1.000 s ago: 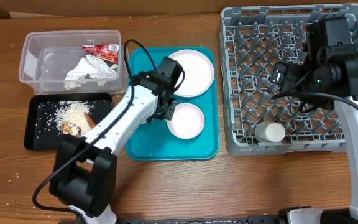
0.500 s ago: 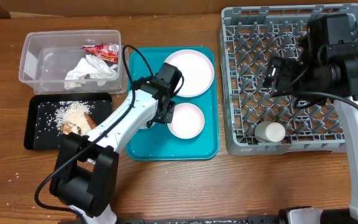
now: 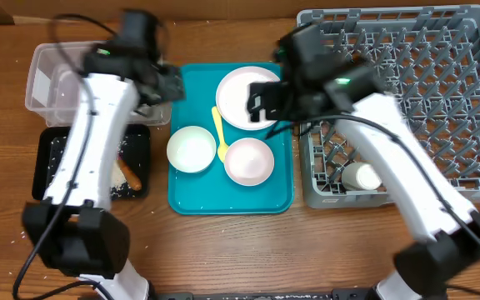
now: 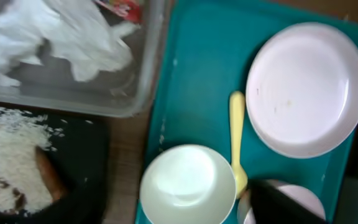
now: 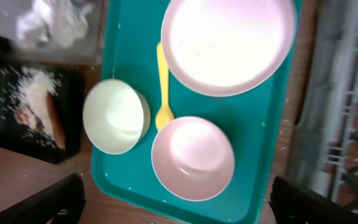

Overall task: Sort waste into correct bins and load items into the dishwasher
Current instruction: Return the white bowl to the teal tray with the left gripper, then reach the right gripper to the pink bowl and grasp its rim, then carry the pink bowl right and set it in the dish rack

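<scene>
On the teal tray (image 3: 265,200) lie a white plate (image 3: 236,96), two white bowls (image 3: 191,149) (image 3: 249,162) and a yellow spoon (image 3: 218,133) between them. My left gripper (image 3: 167,83) hangs blurred at the clear tub's (image 3: 48,79) right end, open and empty; one dark finger (image 4: 284,202) shows beside the left bowl (image 4: 188,186). The tub holds the napkin (image 4: 55,37) and the red wrapper (image 4: 123,7). Rice (image 4: 11,155) lies in the black tray (image 3: 57,167). My right gripper (image 5: 179,205) stands wide open above the tray, over the plate's right part. A small white cup (image 3: 362,177) lies in the grey rack (image 3: 440,83).
The rack fills the right side of the table, its left wall next to the teal tray. Tub and black tray sit stacked along the left side. Bare wooden table (image 3: 248,250) runs along the front edge. A few rice grains (image 3: 23,229) are scattered at the front left.
My left arm swung up and left from the teal tray to the clear tub, leaving a second bowl and the spoon exposed. My right arm moved left from the rack to above the plate.
</scene>
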Robot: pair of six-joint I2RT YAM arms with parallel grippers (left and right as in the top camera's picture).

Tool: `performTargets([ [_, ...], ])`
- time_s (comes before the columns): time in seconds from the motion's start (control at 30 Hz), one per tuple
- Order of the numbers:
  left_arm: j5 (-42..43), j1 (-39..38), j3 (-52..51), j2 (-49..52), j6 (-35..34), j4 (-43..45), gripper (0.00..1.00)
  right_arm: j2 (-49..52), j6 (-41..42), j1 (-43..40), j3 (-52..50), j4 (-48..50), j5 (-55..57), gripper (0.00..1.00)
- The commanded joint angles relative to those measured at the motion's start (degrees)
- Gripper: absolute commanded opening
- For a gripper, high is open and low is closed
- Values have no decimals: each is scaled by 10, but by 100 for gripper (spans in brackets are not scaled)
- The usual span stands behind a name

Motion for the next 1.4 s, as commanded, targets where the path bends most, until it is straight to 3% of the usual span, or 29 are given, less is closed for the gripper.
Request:
performTargets([
  [0.0, 29, 32, 44, -9, 48, -8, 92, 55, -6, 16, 7, -7, 23, 94],
  [0.07, 26, 47, 45, -9, 56, -6, 100, 88, -59, 18, 5, -9, 23, 90],
  [0.2, 24, 55, 41, -9, 57, -6, 100, 162, -139, 18, -27, 9, 24, 71],
  [0.53, 24, 55, 41, -9, 57, -6, 100, 173, -152, 17, -132, 94, 23, 53],
  [0.57, 24, 55, 41, -9, 57, -6, 100, 173, -152, 17, -140, 101, 23, 49],
  [0.63, 24, 55, 41, -9, 57, -6, 100, 173, -152, 18, -149, 108, 23, 30],
  [0.73, 24, 55, 41, -9, 57, -6, 100, 172, -152, 17, -148, 110, 23, 18],
  [0.83, 24, 55, 41, -9, 57, -6, 100, 172, -146, 12, -123, 81, 23, 4],
  [1.07, 24, 55, 41, -9, 57, -6, 100, 129, -108, -5, 100, -94, 40, 4],
  [1.17, 24, 55, 41, -9, 57, -6, 99, 101, -49, -19, 197, -137, 162, 4],
  [1.37, 24, 55, 41, -9, 57, -6, 100, 87, 74, -37, 226, -112, 637, 4],
])
